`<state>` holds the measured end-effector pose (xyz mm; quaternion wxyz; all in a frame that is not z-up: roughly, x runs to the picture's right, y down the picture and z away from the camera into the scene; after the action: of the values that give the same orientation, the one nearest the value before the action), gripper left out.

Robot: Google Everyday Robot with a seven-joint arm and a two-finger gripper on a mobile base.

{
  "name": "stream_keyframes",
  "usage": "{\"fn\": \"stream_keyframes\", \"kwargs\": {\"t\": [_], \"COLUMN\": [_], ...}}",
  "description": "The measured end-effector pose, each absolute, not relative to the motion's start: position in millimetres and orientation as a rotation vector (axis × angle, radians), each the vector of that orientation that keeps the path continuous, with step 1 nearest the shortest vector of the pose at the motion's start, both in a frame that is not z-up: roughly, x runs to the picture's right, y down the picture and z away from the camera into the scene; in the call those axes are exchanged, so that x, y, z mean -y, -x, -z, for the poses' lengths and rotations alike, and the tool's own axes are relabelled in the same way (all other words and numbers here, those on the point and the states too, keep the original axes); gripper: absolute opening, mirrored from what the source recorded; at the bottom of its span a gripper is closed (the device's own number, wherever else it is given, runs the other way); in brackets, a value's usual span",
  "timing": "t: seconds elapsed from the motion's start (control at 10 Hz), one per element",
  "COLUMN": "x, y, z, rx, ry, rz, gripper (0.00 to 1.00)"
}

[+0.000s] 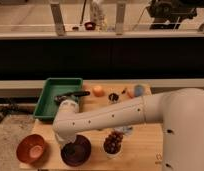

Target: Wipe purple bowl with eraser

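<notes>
The one camera view looks down on a light wooden table (pixel 145 145) set before a dark wall. The round, shallow, dark purple bowl (pixel 76 151) with a glossy dark inside sits at the table's front edge, near the bottom border of the view, left of centre. Being round, it shows no long axis; its opening faces up.

The white robot arm (pixel 120 116) reaches in from the right and crosses the table toward the left. Its gripper (pixel 70 145) hangs over the back-left rim of the purple bowl, pointing down into it. Something dark sits at the gripper's tip, just above the bowl's inside, but it cannot be made out as the eraser.

Just left of the purple bowl lies a round orange-brown bowl (pixel 31 148), close to the table's left front corner, the two rims near each other. Just right of it stands a small white bowl of dark grapes (pixel 113 143), also close. The purple bowl is thus hemmed on both sides, with the table edge in front.

Behind, a green rectangular plastic tray (pixel 47 97) holds a dark tool (pixel 70 96). An orange round fruit (pixel 98 91) lies to its right, with a blue-and-white item on the wood between this back row and the front bowls.
</notes>
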<state>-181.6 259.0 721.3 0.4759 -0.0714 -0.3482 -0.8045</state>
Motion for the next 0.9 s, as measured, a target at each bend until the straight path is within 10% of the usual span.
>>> {"fn": "stream_keyframes", "kwargs": {"t": [0.9], "x": [-293.5], "y": [109.6], "z": [-724.0], "rx": [0.87], "ry": [0.268], "rz": [1.848], "gripper": [0.0]}}
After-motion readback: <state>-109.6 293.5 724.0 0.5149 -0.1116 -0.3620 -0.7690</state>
